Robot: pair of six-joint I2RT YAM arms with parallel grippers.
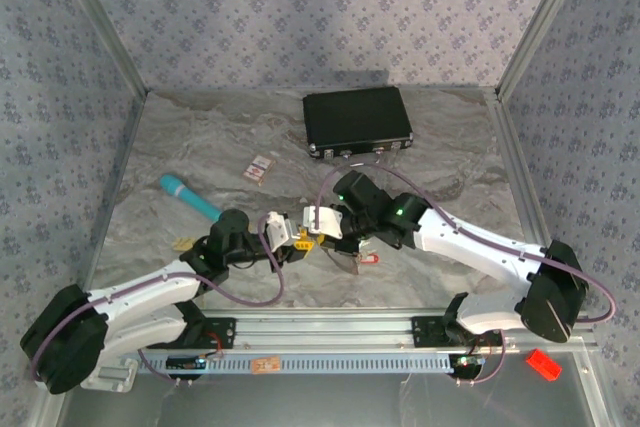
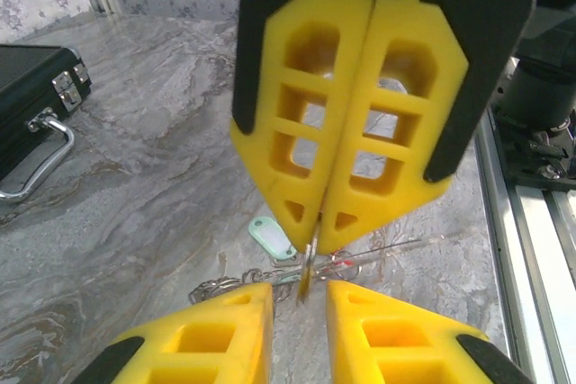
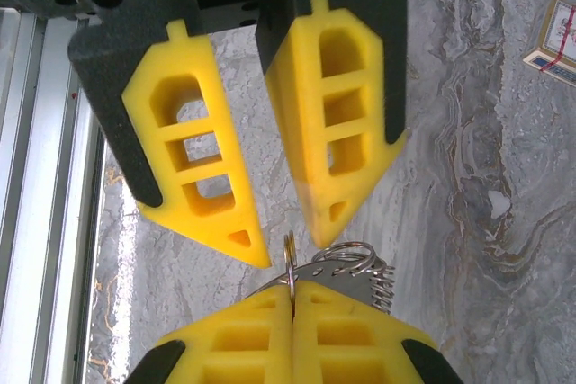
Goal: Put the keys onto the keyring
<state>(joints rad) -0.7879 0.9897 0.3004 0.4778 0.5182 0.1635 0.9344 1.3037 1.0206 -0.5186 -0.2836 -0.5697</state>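
From above, my left claw [image 1: 298, 240] and right claw [image 1: 313, 236] meet mid-table. Left wrist: left fingers spread around the keyring [image 2: 310, 263]. Right wrist: right claw pinches that ring. Closing off-centre could knock it loose, I judge.

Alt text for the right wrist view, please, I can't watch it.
The right gripper, at the bottom, is shut on a thin metal ring poking up between its yellow fingertips. The left gripper faces it from the top, fingers apart, tips over the ring. A bunch of small metal loops sits right of the ring, over the marbled table.
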